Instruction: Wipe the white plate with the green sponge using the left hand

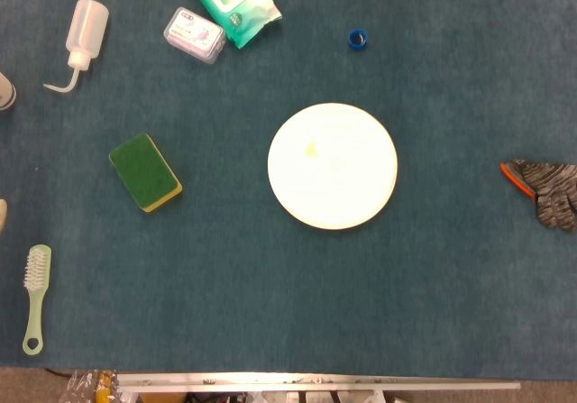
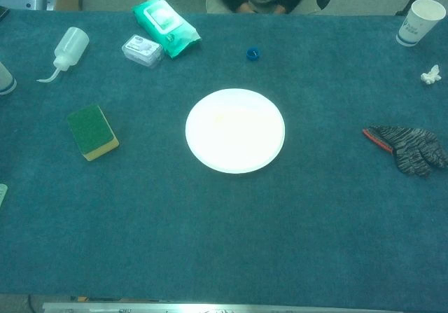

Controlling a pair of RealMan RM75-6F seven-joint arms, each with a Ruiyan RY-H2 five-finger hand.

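- One white plate [image 1: 332, 166] lies round and flat mid-table, with a faint yellowish smear near its centre.
- One green sponge [image 1: 145, 172], yellow-backed, lies well to the plate's left, untouched.
- One squeeze bottle [image 1: 81, 38], one wipes pack [image 1: 227, 0], one brush [image 1: 35, 296], one knit glove [image 1: 546, 187].
- Neither robot hand appears in either view, so their state cannot be told.

Nothing of the robot's body shows in either view: the left hand, the right hand and both arms lie outside the frames.
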